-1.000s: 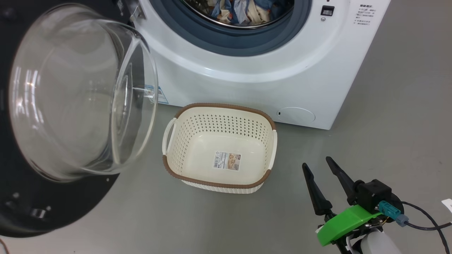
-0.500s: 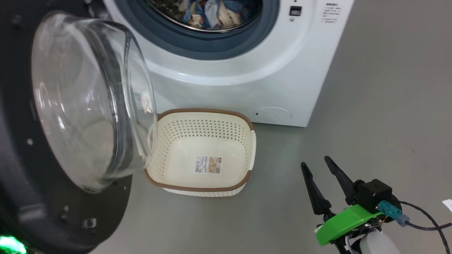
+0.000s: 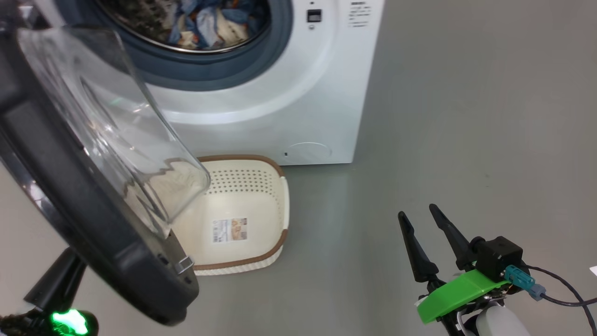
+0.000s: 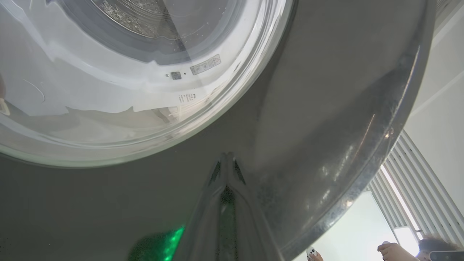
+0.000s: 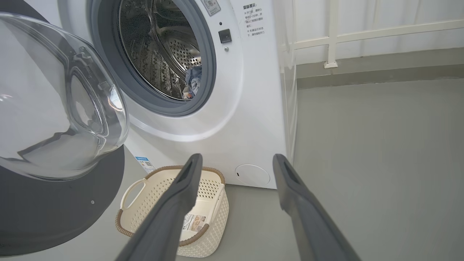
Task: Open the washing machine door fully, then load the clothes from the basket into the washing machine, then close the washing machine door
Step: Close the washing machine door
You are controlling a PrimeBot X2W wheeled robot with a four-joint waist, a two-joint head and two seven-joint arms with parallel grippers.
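Head view: the washing machine door [image 3: 60, 196] stands at an angle to the front of the washing machine [image 3: 298, 93], its glass bowl [image 3: 116, 130] hiding part of the empty basket [image 3: 283, 205] on the floor [image 3: 466, 140]; the clothes [image 3: 200, 23] lie inside the drum [image 3: 123, 16]. The right gripper [image 3: 416, 211] hangs at lower right, fingers spread, holding nothing, well apart from door and basket. Left wrist view: the left gripper [image 4: 226, 163] has its fingers pinched together on nothing, tips seemingly touching the door's glossy black outer face beside the glass. Right wrist view: the door is partly open, the grey gasket [image 5: 208, 72] and drum exposed, the basket below on the floor. The door is probably heavy and rigid, and its gloss looks slippery; a flat push on the black rim near the free edge seems safer than pressing the fragile glass
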